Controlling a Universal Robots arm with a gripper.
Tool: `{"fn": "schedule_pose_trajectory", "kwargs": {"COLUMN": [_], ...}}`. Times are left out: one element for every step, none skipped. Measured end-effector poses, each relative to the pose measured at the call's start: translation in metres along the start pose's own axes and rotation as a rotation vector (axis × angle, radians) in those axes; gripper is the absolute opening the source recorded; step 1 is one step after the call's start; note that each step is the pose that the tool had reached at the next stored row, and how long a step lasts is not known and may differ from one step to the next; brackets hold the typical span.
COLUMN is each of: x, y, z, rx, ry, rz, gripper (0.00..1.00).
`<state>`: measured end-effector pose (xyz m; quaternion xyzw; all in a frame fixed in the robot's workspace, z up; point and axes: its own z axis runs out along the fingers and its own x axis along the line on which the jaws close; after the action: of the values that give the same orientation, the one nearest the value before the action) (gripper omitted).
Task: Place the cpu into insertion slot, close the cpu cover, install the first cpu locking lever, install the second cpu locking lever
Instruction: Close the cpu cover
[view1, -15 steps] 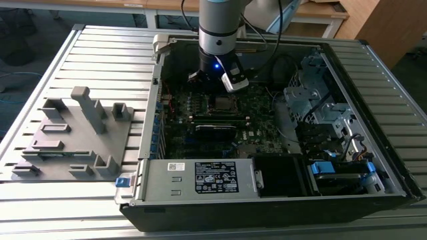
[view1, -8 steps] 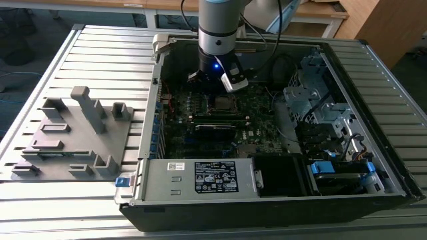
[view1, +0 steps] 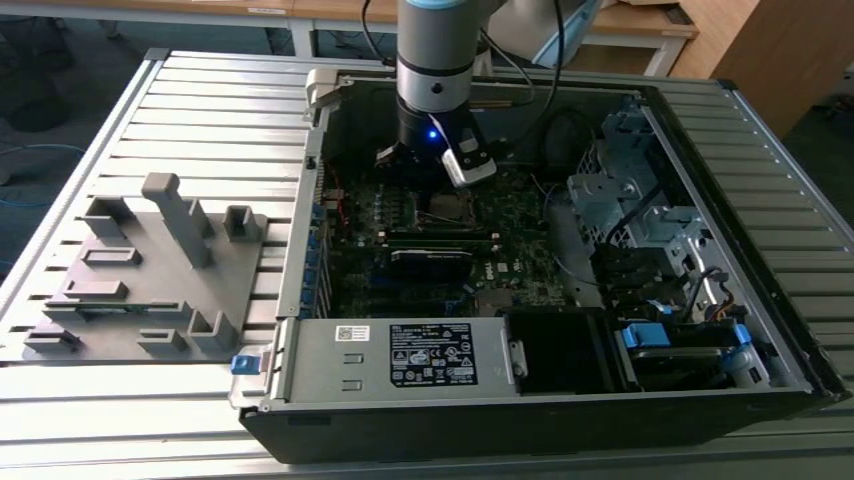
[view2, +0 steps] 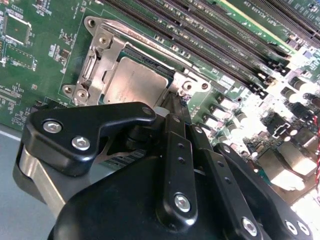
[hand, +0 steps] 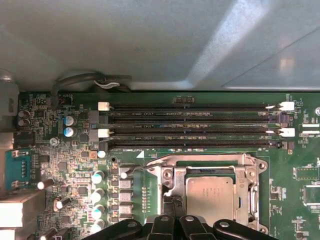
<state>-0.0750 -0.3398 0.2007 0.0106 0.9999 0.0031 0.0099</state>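
**Fig. CPU seated and covered; levers undecided**

The small, flat, square, silver-grey cpu (hand: 210, 197) lies in the dark, square, silver-edged insertion slot (view2: 144, 54) on the dark green motherboard (hand: 150, 197). The slot sits just beside the long black memory slots (hand: 190, 125) that run along one edge of the board. The silver metal cpu cover (hand: 207, 161), a frame plate with an open middle, lies flat around the chip, so the first two steps look finished.

The black gripper (view2: 176, 100) stands at the socket's edge, by a corner of the frame. Its jaws are drawn close together, with nothing plainly between them. Whether either thin locking lever is latched cannot be made out, so I judge the lever work unfinished.

The board sits in an open black computer case (view1: 534, 430) on a grey slatted metal surface (view1: 200, 100).
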Motion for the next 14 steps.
{"fn": "schedule_pose_trajectory", "kwargs": {"x": [0.0,0.0,0.0001,0.0002,0.0002,0.0001,0.0001,0.0002,0.0002,0.0002,0.0003,0.0002,0.0002,0.0002], "y": [0.0,0.0,-0.0001,-0.0002,-0.0002,-0.0001,-0.0001,-0.0001,-0.0002,-0.0002,-0.0002,-0.0002,-0.0001,-0.0001], "z": [0.0006,0.0012,0.0017,0.0022,0.0022,0.0023,0.0025,0.003,0.0035,0.0039,0.0041,0.0042,0.0044,0.0045], "rx": [-0.0001,0.0,0.0004,0.0009,0.0008,0.0006,0.0004,0.0006,0.0009,0.0011,0.001,0.001,0.0007,0.0005], "ry": [-0.0001,0.0,0.0003,0.0005,0.0005,0.0004,0.0003,0.0004,0.0007,0.0007,0.0007,0.0006,0.0004,0.0003], "rz": [0.0,0.0,0.0,0.0,0.0,0.0,0.0,0.0,0.0,0.0,0.0,0.0,0.0,0.0], "gripper": [0.1,0.1,0.1,0.1,0.1,0.1,0.1,0.1,0.1,0.1,0.1,0.1,0.1,0.1]}}
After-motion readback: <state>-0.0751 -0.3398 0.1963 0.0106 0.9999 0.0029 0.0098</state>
